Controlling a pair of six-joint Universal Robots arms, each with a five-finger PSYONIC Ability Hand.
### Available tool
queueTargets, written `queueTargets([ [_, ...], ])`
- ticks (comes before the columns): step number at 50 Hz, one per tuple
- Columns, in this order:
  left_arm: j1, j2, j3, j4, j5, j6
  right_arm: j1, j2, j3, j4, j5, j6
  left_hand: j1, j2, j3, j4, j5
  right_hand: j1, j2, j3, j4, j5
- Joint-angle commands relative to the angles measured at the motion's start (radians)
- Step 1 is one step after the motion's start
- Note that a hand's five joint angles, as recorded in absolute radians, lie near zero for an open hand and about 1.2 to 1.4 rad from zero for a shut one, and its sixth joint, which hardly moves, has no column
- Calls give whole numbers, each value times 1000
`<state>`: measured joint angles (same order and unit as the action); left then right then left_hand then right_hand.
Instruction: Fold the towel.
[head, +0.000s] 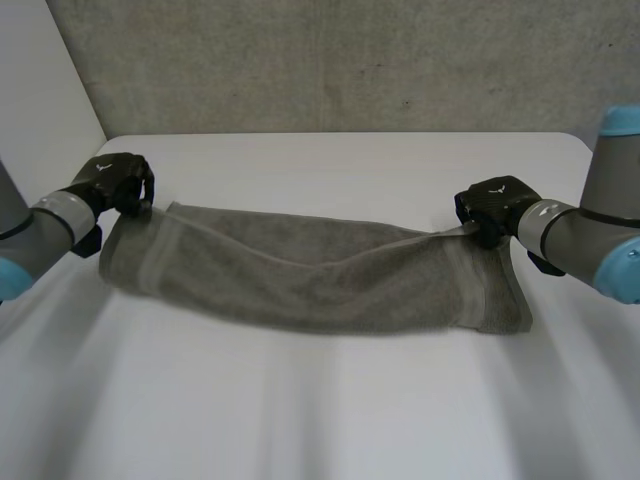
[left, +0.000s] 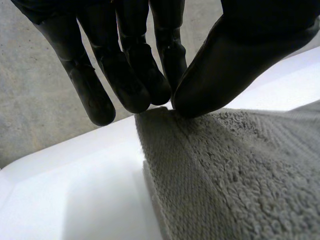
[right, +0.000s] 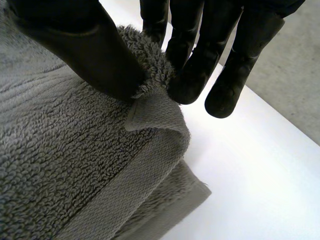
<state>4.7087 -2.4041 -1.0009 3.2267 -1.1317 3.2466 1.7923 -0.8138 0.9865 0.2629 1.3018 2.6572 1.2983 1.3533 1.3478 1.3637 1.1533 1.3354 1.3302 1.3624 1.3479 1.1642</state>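
The white table (head: 320, 420) lies bare along its near side. Past that strip, the grey towel (head: 320, 275) stretches as a long band across the table's middle, its near edge resting flat and its raised edge dipping slightly between the two ends. A woven border stripe crosses it near each short end.

At the towel's left end, the left hand (head: 118, 182) holds a corner up off the table. Its wrist view shows the thumb (left: 235, 65) pressed toward the fingers (left: 150, 85) with the towel's corner (left: 165, 117) pinched between them, the terry cloth (left: 240, 180) spreading away under the palm onto the table (left: 90, 190).

At the right end, the right hand (head: 497, 205) holds another corner, raised a little off the table. In its wrist view, thumb (right: 85, 50) and fingers (right: 192, 80) close on the towel's edge (right: 155, 107), which curls over just below the pinch; a second layer of towel (right: 185, 195) shows beneath, lying on the table (right: 260, 190).

Both grey arms reach in from the sides. Beyond the table's far edge stands a rough concrete wall (head: 330, 60).
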Motion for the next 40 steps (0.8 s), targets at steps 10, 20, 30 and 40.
queueTargets([
  [10,-50,-168,215,18,-109,-4,21,183,-184,-31,154,0,98,43,48,33,68,61,66,34,48,58],
  [20,-62,-188,217,100,-120,-27,19,211,-197,-24,220,-11,98,43,48,33,68,61,66,34,48,58],
  [30,-81,-220,249,150,-146,-34,21,232,-207,-34,223,-10,98,43,48,33,68,61,66,34,48,58],
  [40,-88,-251,271,171,-148,-50,25,301,-298,-94,274,-8,-221,-276,-271,-287,-251,-986,-981,-1013,-999,-989],
])
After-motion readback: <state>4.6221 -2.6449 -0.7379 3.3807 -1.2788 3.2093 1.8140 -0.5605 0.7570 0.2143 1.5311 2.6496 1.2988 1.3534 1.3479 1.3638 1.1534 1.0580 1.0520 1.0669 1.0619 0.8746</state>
